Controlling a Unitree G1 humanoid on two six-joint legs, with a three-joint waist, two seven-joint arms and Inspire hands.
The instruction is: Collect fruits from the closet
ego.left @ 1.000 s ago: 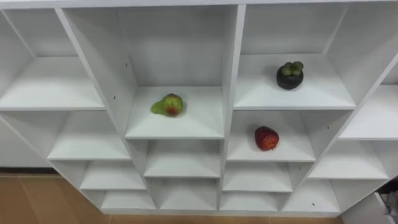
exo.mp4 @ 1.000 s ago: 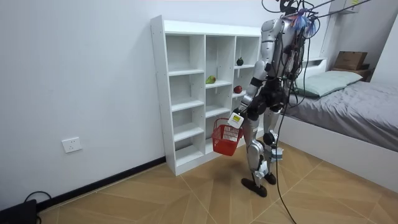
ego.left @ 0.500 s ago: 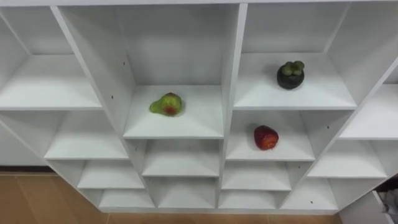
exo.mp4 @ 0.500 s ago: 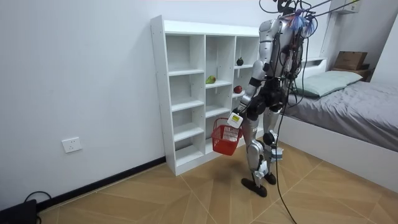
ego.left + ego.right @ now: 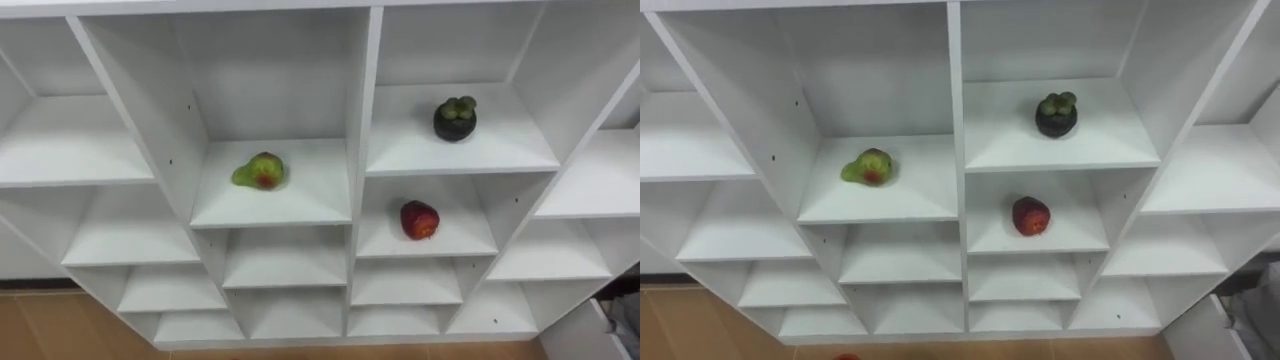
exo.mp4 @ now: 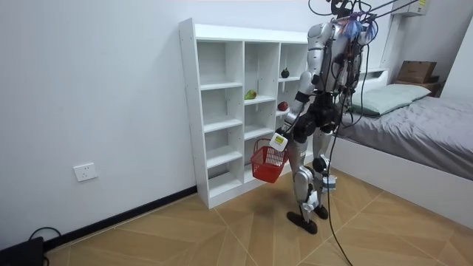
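Red basket (image 6: 267, 164) hangs from the clamped left hand (image 6: 279, 140); the closet (image 5: 368, 110) holds green fruit (image 5: 260, 171), dark fruit (image 5: 455, 118), red fruit (image 5: 419, 220).

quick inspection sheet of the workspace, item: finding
surface: white shelf unit, open compartments
job's things: green-red fruit in the middle column; mangosteen in the column to its right; red fruit one shelf below the mangosteen; red basket hanging low in front of the shelf unit
clutter: nothing seen
hands: left hand curled on the red basket's handle
cables: dark cable on the floor by the wall
surroundings: bed, wall socket, wood floor
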